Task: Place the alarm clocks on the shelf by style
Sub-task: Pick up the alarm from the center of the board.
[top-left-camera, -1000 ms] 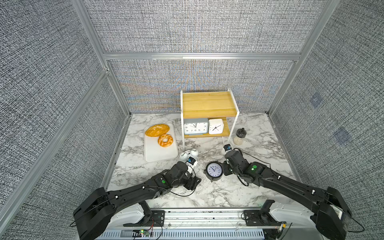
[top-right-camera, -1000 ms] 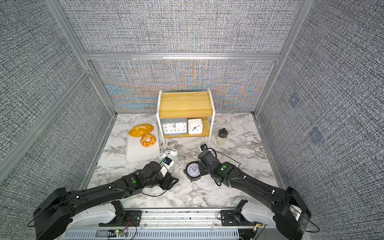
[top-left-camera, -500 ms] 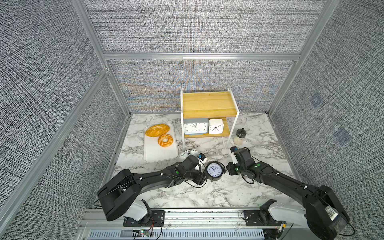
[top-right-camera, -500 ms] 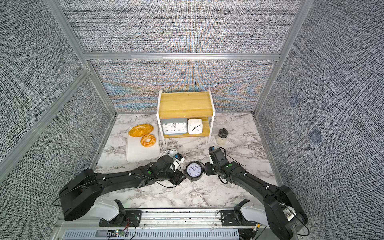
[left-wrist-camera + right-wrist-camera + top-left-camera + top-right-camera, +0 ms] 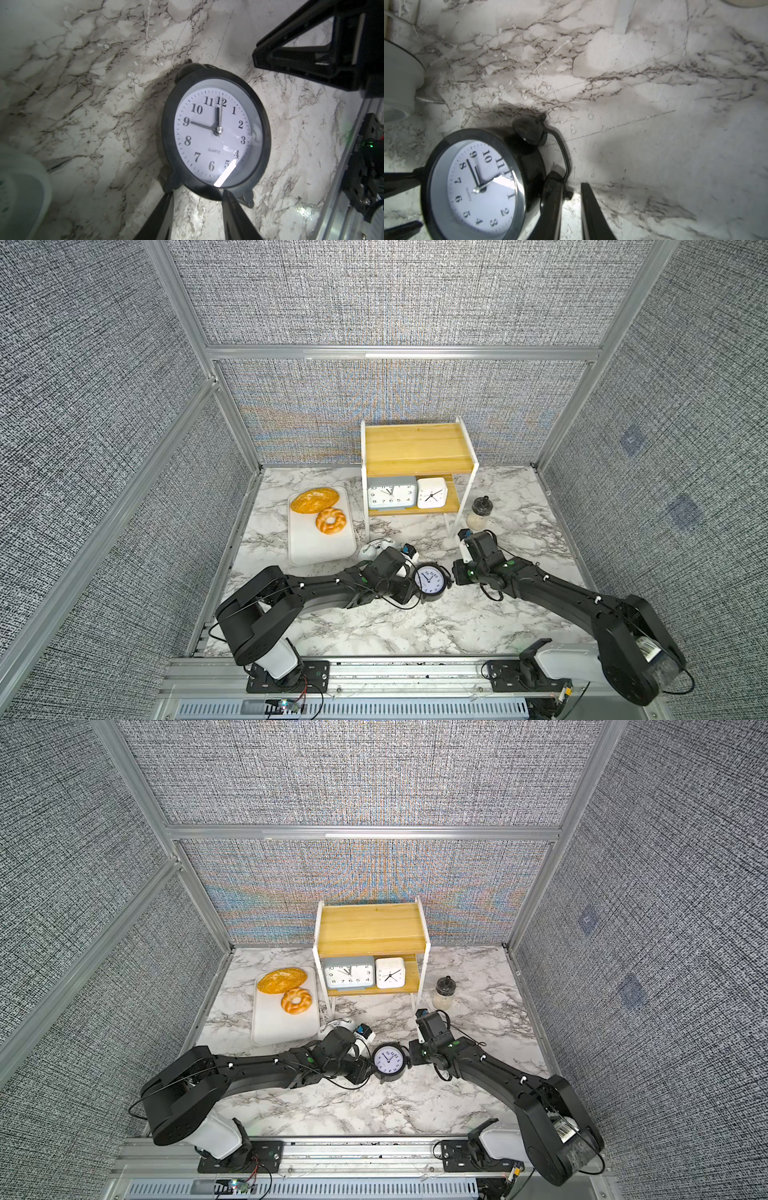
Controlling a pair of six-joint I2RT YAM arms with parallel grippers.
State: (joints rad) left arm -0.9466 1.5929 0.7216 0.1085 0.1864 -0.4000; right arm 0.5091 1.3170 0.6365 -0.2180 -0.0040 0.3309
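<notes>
Left gripper (image 5: 198,192) has reached the black clock (image 5: 216,133), marked QUARTZ, before the shelf (image 5: 417,448), fingers (image 5: 161,218) straddling its base, grip unclear; right gripper (image 5: 570,187) slightly parted beside its bell.

Both top views look steeply down from high above the near edge, facing the grey woven far wall (image 5: 395,406), and share nearly the whole white, grey-veined marble tabletop (image 5: 415,626). Each wrist camera sits low and close over that tabletop; they share the black round twin-bell alarm clock with white face (image 5: 216,135), seen from its left and its right.
</notes>
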